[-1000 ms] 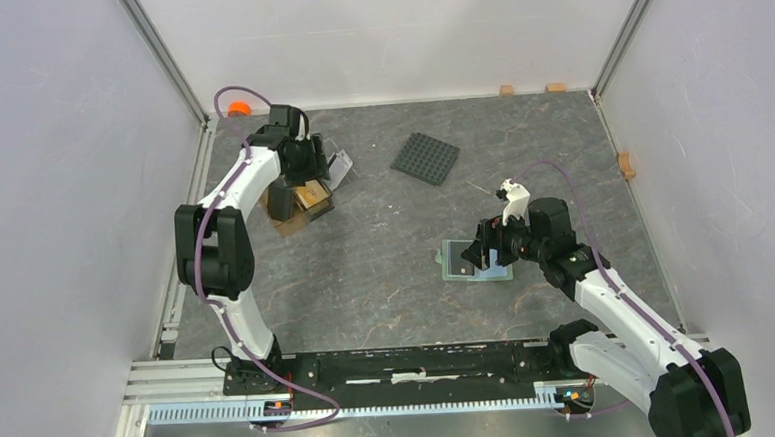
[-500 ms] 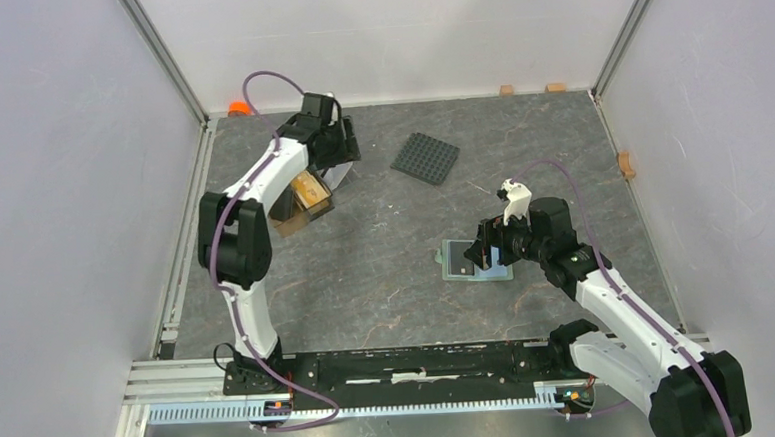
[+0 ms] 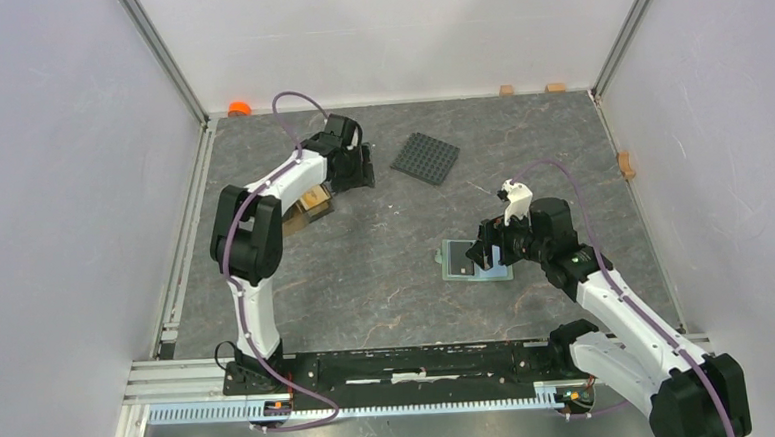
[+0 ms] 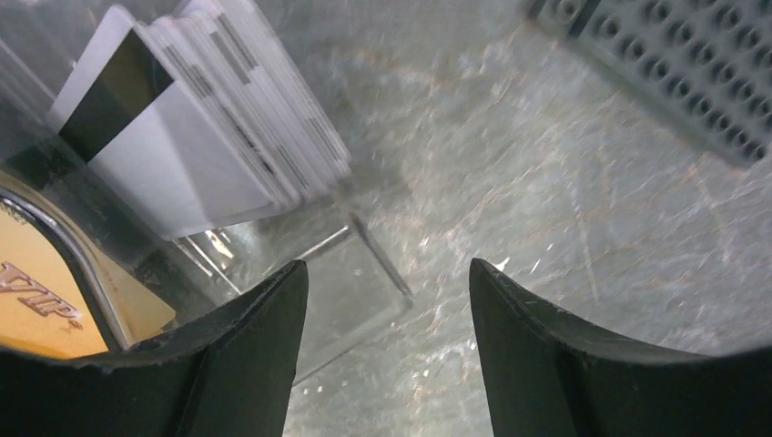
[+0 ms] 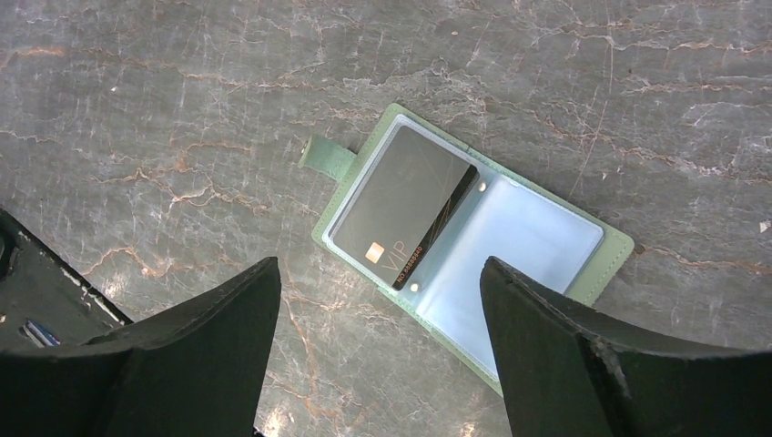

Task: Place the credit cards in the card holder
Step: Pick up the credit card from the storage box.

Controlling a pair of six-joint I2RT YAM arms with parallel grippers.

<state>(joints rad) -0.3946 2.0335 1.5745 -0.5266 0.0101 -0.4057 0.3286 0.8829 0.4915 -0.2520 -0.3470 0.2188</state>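
Observation:
The card holder [image 5: 546, 238] lies open on the table, sage-green outside and light blue inside, with a black credit card [image 5: 405, 211] in its left pocket. My right gripper [image 5: 380, 269] hangs open just above it, also seen from above [image 3: 481, 255] at the card holder [image 3: 463, 272]. A fanned stack of white-grey credit cards [image 4: 214, 123] and a tan-gold card [image 4: 45, 305] rest in the tray at the back left. My left gripper [image 4: 387, 269] is open and empty, to the right of the stack over bare table [image 3: 357, 169].
A black studded square plate [image 3: 425, 158] lies right of the left gripper, its corner visible [image 4: 692, 55]. The brown tray [image 3: 303, 205] sits under the left forearm. An orange object [image 3: 240, 108] is in the back left corner. Small tan blocks [image 3: 506, 89] line the walls.
The left arm has swung right, from over the tray to the table between the tray and the studded plate. The right arm has stayed put over the card holder.

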